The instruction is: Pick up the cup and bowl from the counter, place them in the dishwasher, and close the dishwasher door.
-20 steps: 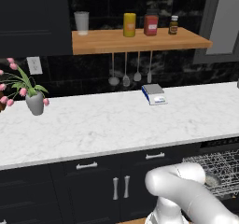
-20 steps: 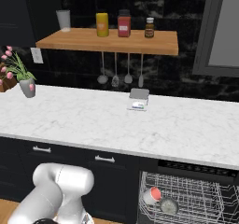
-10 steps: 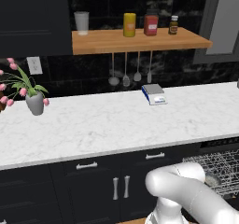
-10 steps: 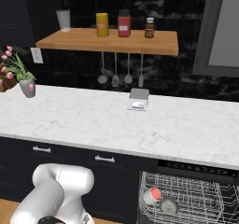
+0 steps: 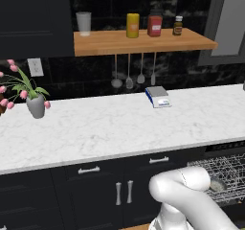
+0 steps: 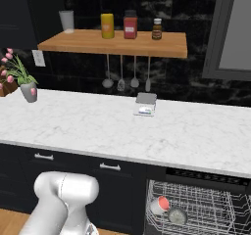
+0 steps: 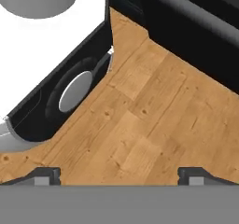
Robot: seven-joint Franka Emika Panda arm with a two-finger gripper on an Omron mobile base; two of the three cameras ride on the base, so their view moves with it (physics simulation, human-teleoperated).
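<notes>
Hand view: our gripper (image 7: 119,174) hangs low over wood floor (image 7: 154,120), tips spread wide, empty; cup (image 6: 160,205) and bowl (image 6: 177,215) sit racked in dishwasher (image 6: 206,204), so door closing remains.

The white arm (image 5: 189,195) folds low, its rounded elbow showing at the bottom of both base views, bent downward below the level of the counter (image 5: 119,128). In the hand view the pincer (image 7: 120,175) points down, its two dark fingertips (image 7: 44,175) set wide apart with nothing between them.
</notes>
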